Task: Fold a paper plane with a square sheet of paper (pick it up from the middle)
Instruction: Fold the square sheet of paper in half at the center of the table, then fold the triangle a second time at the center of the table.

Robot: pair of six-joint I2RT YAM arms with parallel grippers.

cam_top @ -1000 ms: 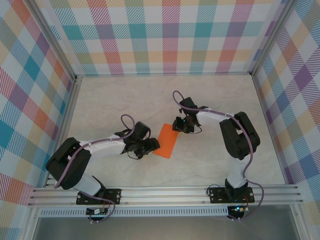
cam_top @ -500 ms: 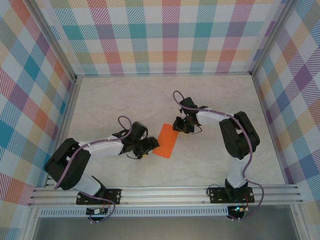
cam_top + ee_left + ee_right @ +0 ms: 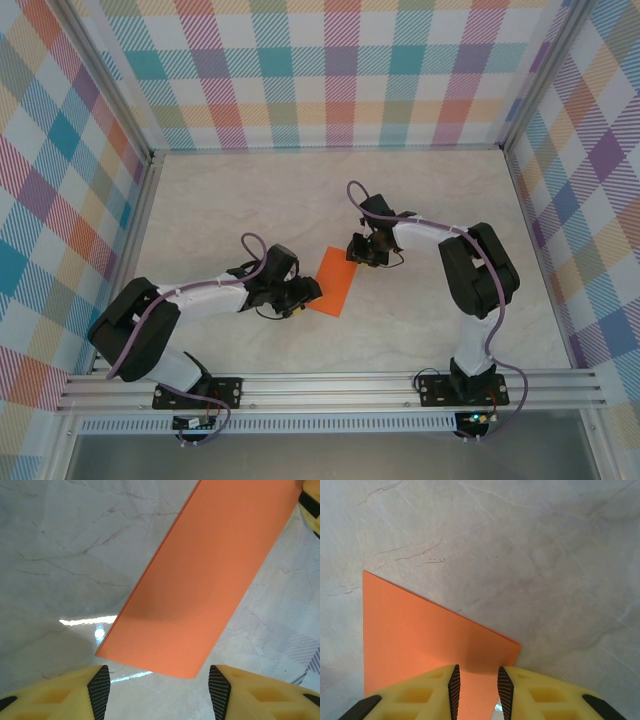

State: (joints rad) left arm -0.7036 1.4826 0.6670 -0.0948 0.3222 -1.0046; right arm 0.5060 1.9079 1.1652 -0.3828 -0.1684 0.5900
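The square sheet of paper (image 3: 335, 282) lies on the table as a bright orange rectangle, seemingly folded in half, running from lower left to upper right. My left gripper (image 3: 303, 297) sits at its lower-left short end. In the left wrist view that gripper (image 3: 159, 690) is open, its black pads (image 3: 99, 692) about as far apart as the paper's (image 3: 210, 580) near edge is wide and just short of it. My right gripper (image 3: 360, 250) rests on the upper-right end. Its jaws (image 3: 478, 687) stand a narrow gap apart over the paper's (image 3: 420, 635) corner, with flat orange showing between the pads.
The marble-look table (image 3: 250, 200) is boxed in by plaid walls (image 3: 340, 80) at the back and both sides. An aluminium rail (image 3: 330, 388) carries both arm bases along the near edge.
My left gripper has edged right toward the paper's end and its jaws have narrowed somewhat. The right gripper and the paper have stayed where they were.
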